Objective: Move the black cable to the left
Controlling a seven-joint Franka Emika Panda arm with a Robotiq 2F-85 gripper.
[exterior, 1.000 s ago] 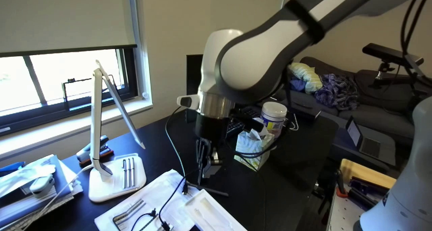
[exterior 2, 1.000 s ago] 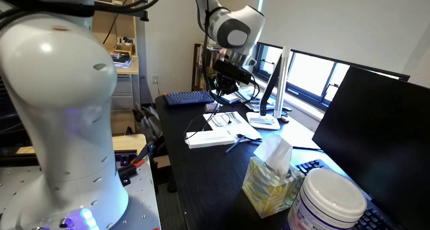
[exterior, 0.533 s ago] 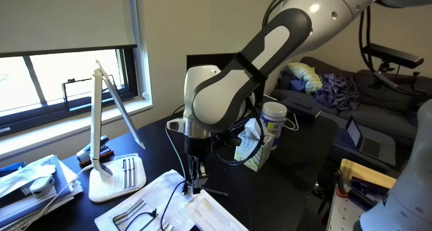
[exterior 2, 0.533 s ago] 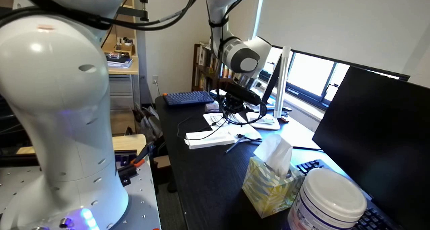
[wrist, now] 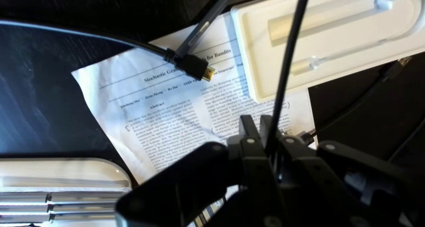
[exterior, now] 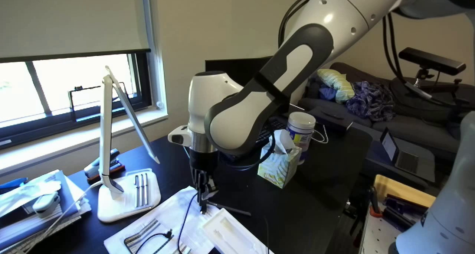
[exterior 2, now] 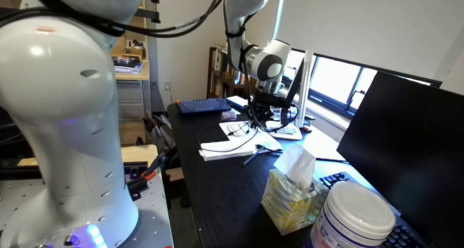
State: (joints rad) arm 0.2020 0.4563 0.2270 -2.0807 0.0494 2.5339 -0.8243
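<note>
The black cable (wrist: pixel 289 52) is long, thin and evenly dark; it passes between the fingers (wrist: pixel 248 127), which are almost together, with a narrow gap at the tips, holding it above the desk (exterior 2: pixel 221 190). In an exterior view it sags in a loose bend over the white moulded tray (exterior 2: pixel 228 155), the nearest obstacle; whether it touches, I cannot tell. Under the fingers lies a printed research paper (wrist: pixel 166 124), with an HDMI plug (wrist: pixel 192 67) and the end of a dark pen (wrist: pixel 198 35) on it. Just beside stands the white desk lamp (exterior: pixel 105 135). Farther is the tissue box (exterior 2: pixel 290 204).
</note>
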